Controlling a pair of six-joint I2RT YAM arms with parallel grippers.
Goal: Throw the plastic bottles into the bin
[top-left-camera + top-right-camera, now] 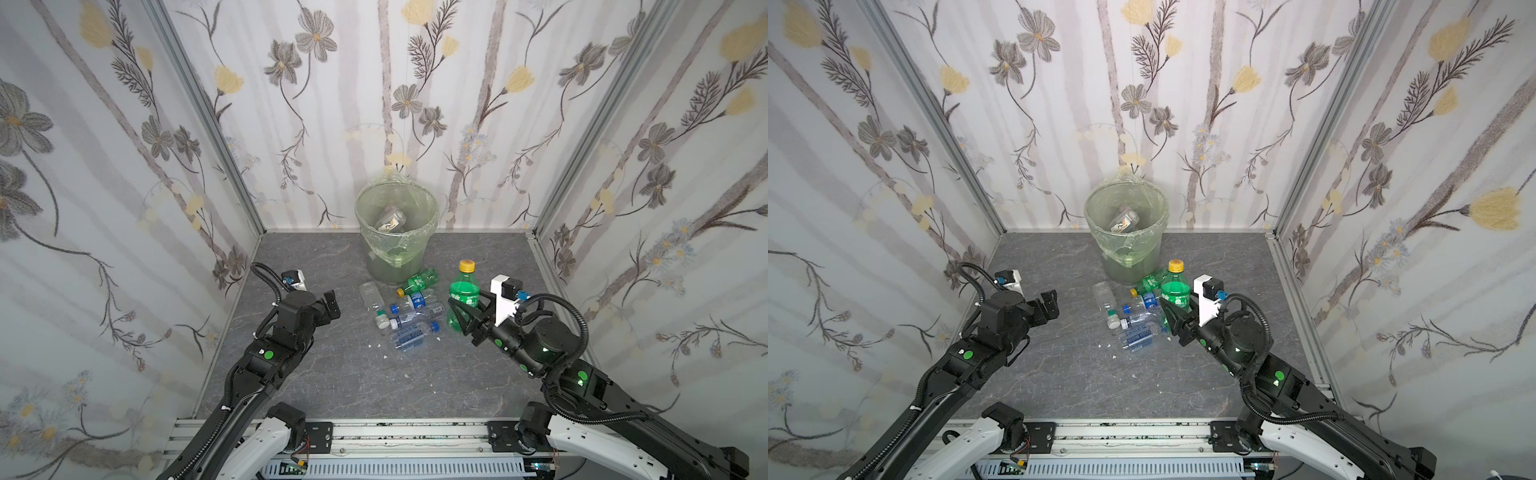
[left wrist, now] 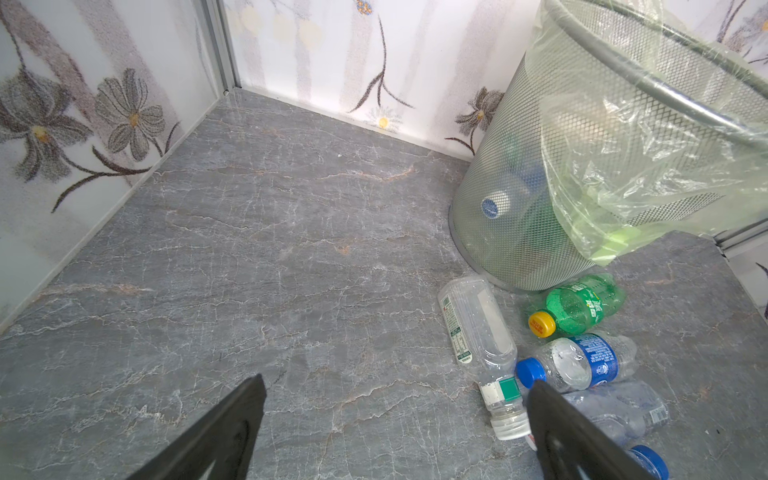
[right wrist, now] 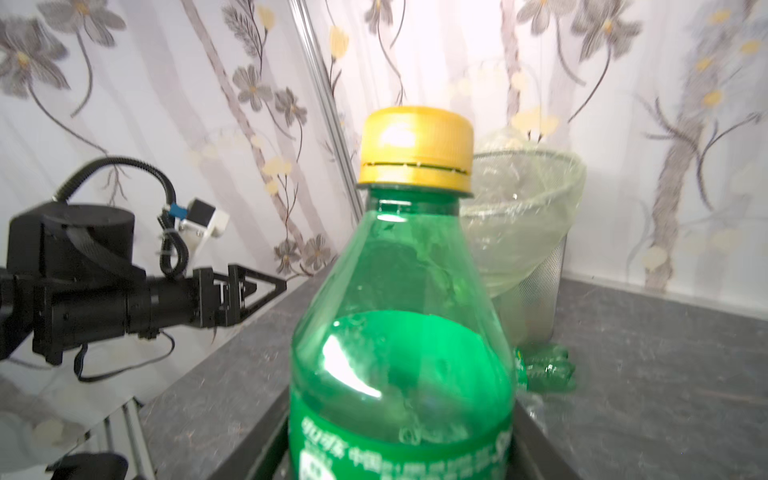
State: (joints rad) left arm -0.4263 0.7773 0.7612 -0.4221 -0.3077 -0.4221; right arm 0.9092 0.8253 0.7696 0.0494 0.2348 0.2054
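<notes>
My right gripper (image 1: 467, 306) (image 1: 1178, 309) is shut on an upright green bottle with a yellow cap (image 1: 464, 291) (image 1: 1176, 291) (image 3: 399, 332), its fingers on either side of the labelled body. The bin (image 1: 390, 266) (image 1: 1129, 266) (image 2: 519, 187) (image 3: 536, 232), a mesh bucket lined with a light-green bag, stands just beyond it and holds some bottles (image 1: 390, 220). Several bottles lie in front of the bin: a green one (image 1: 417, 282) (image 2: 582, 305), a clear white-capped one (image 1: 374, 303) (image 2: 478, 332) and blue-capped ones (image 1: 409, 336) (image 2: 582, 361). My left gripper (image 1: 330, 305) (image 1: 1048, 303) (image 2: 399, 384) hangs open left of the pile, holding nothing.
Flowered walls (image 1: 124, 208) close in the grey stone floor (image 1: 332, 374) on the left, back and right. An aluminium rail (image 1: 395, 432) runs along the front edge. Small white bits (image 1: 384, 357) lie near the pile.
</notes>
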